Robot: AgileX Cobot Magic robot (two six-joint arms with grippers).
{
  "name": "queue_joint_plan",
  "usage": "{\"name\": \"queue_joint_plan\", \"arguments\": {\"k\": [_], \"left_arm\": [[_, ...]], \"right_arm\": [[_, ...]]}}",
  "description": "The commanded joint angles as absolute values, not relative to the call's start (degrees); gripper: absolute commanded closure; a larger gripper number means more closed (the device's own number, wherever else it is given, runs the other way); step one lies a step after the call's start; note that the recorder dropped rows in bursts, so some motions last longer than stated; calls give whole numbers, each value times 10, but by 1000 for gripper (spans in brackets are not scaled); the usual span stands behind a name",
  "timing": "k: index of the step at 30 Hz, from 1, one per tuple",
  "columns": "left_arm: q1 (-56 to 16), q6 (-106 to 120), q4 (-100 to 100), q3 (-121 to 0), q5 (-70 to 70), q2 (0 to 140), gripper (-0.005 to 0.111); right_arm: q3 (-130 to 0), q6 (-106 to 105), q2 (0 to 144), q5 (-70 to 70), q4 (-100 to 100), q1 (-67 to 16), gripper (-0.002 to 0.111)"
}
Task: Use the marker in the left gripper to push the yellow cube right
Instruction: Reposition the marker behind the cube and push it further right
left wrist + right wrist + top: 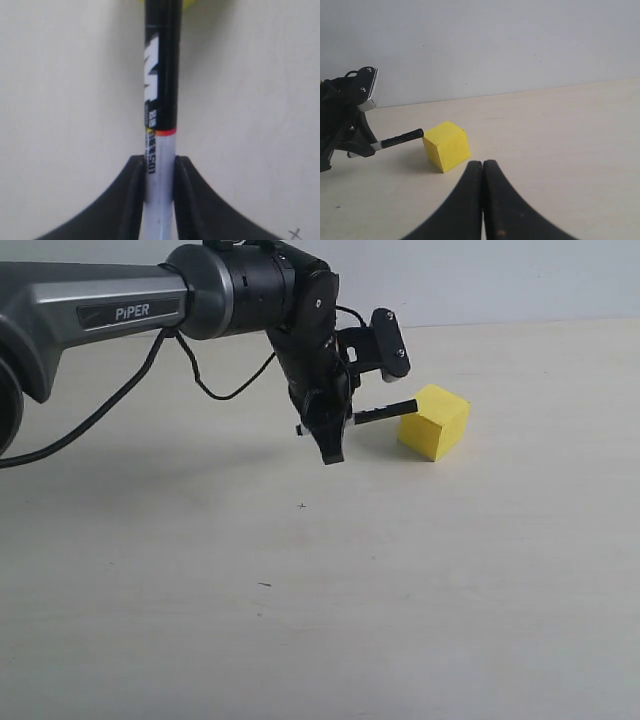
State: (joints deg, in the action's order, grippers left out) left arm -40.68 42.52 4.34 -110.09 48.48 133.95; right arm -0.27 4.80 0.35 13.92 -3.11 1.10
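The yellow cube (435,422) rests on the pale table, right of the left arm. My left gripper (333,430) is shut on the marker (385,411), which sticks out level toward the cube; its black tip touches the cube's upper left edge. In the left wrist view the fingers (134,195) clamp the marker's white barrel (160,170), and a sliver of the cube (192,4) shows past the black cap. From the right wrist view the cube (446,146) and marker (399,139) lie ahead of my right gripper (483,165), which is shut on nothing and out of the exterior view.
A black cable (120,400) loops under the grey arm marked PiPER (100,315). A pale wall (495,45) stands behind the table. Bare table (400,590) stretches in front and to the right of the cube.
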Motion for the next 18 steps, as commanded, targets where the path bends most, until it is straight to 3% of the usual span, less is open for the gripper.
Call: {"name": "queue_joint_plan", "arguments": {"k": [1,18], "left_arm": [[-407,402,46,-1103,540,1336,107],[-413,280,44,-1103,439,1355,107]], "right_arm": [[0,46,0,136,-28,14,108],[0,46,0,136,-30,14,108]]}}
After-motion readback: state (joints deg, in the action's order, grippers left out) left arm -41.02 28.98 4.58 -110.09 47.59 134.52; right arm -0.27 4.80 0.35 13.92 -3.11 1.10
